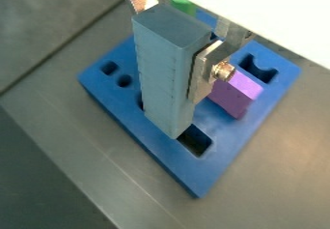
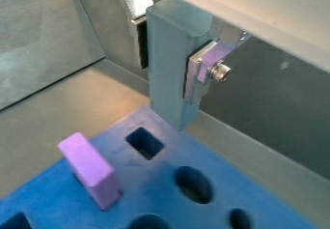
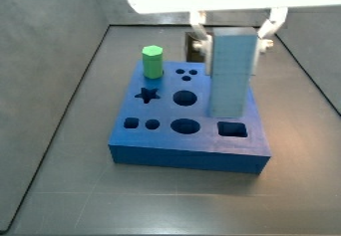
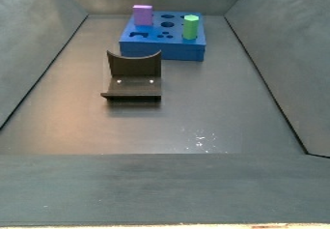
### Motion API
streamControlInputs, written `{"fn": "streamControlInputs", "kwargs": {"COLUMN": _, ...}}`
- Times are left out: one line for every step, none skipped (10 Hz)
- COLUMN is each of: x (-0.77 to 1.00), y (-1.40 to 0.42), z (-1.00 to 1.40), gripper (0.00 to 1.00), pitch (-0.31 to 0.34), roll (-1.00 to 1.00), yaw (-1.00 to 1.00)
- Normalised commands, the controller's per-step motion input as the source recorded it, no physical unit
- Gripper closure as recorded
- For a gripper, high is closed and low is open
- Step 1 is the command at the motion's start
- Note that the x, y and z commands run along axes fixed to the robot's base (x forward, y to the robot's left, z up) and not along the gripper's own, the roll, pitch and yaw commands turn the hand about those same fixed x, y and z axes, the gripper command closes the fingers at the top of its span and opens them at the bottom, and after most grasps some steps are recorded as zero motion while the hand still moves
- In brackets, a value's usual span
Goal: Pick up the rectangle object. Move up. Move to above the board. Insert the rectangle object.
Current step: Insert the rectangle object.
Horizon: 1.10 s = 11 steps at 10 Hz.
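Note:
My gripper (image 3: 234,43) is shut on the rectangle object (image 3: 230,76), a tall grey-blue prism held upright over the royal-blue board (image 3: 186,152). In both wrist views the prism (image 1: 161,73) (image 2: 171,73) sits between my silver fingers (image 1: 206,67) (image 2: 204,69). Its lower end is well above the board's top (image 1: 206,170), beside a dark square cut-out (image 1: 194,141) (image 2: 145,142) (image 3: 234,130). It does not touch the board. In a side view the board (image 4: 161,47) lies at the far end of the floor.
A purple block (image 1: 234,93) (image 2: 91,170) (image 4: 142,15) and a green hexagonal prism (image 3: 154,63) (image 4: 191,26) stand in the board. The dark fixture (image 4: 133,78) stands on the floor in front of the board. Sloped grey walls surround the floor.

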Motion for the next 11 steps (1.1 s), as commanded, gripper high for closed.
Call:
{"fn": "streamControlInputs", "kwargs": {"x": 1.00, "y": 0.24, "z": -0.27, "gripper": 1.00, "pitch": -0.051, "roll": -0.39, "yaw": -0.22}}
{"fn": "streamControlInputs", "kwargs": {"x": 0.43, "y": 0.01, "z": -0.01, "gripper": 1.00, "pitch": 0.046, "roll": -0.03, "yaw": -0.27}}
{"fn": "streamControlInputs", "kwargs": {"x": 0.00, "y": 0.00, "z": 0.00, "gripper": 1.00, "pitch": -0.023, "roll": 0.00, "yaw": 0.00}}
{"fn": "streamControlInputs", "kwargs": {"x": -0.16, "y": -0.19, "z": -0.09, "gripper": 1.00, "pitch": -0.177, "roll": 0.28, "yaw": 0.00}}
{"fn": "streamControlInputs", "kwargs": {"x": -0.21, "y": -0.35, "z": -0.16, "gripper": 1.00, "pitch": 0.000, "roll": 0.89, "yaw": 0.00}}
{"fn": "streamControlInputs", "kwargs": {"x": -0.02, "y": -0.15, "z": 0.00, "gripper": 1.00, "pitch": 0.037, "roll": 0.49, "yaw": 0.00}}
{"fn": "streamControlInputs", "kwargs": {"x": 0.00, "y": 0.00, "z": 0.00, "gripper": 1.00, "pitch": 0.000, "roll": 0.00, "yaw": 0.01}}
{"fn": "streamControlInputs", "kwargs": {"x": 0.00, "y": 0.04, "z": 0.00, "gripper": 1.00, "pitch": 0.049, "roll": 0.40, "yaw": 0.12}}
{"fn": "streamControlInputs", "kwargs": {"x": 0.10, "y": 0.00, "z": 0.07, "gripper": 1.00, "pitch": 0.209, "roll": 0.82, "yaw": 0.20}}
{"fn": "streamControlInputs", "kwargs": {"x": 0.06, "y": -0.03, "z": 0.01, "gripper": 1.00, "pitch": 0.097, "roll": 0.24, "yaw": 0.00}}
{"fn": "streamControlInputs", "kwargs": {"x": 0.05, "y": 0.00, "z": 0.00, "gripper": 1.00, "pitch": 0.000, "roll": 0.00, "yaw": 0.00}}
